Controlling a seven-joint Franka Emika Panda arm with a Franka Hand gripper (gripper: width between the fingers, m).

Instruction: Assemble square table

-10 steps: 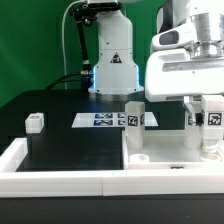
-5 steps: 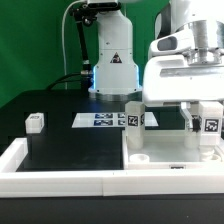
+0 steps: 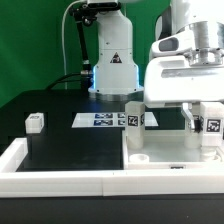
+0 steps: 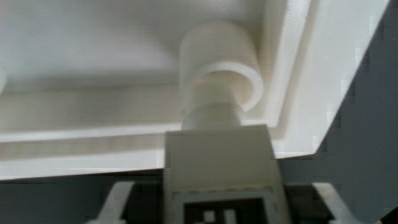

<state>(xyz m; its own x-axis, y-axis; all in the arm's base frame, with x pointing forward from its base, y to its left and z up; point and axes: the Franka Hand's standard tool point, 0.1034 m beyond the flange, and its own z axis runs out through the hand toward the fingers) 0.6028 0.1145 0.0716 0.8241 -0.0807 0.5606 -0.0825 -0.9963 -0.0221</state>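
End effector (image 3: pixel 207 122) is pinching the held leg (image 3: pixel 209 141), which is upright with its tag facing the exterior camera. It sits over the square table top (image 3: pixel 165 150), near the corner on the exterior view's right. In the wrist view the held leg (image 4: pixel 222 90) ends just inside the top's raised corner; contact cannot be told.

Second leg (image 3: pixel 133 115) is upright at the top's far corner on the exterior view's left. Third leg (image 3: pixel 36 122) is on the black tabletop (image 3: pixel 70 145), well apart. Marker board (image 3: pixel 100 120) lies beyond.

Green wall (image 3: pixel 30 30) fills the upper frame, evenly lit. Black table (image 3: pixel 70 150) covers middle and lower left. White rim bars (image 3: pixel 60 181) edge it along the bottom. Marker board (image 3: pixel 86 120) lies flat at center.
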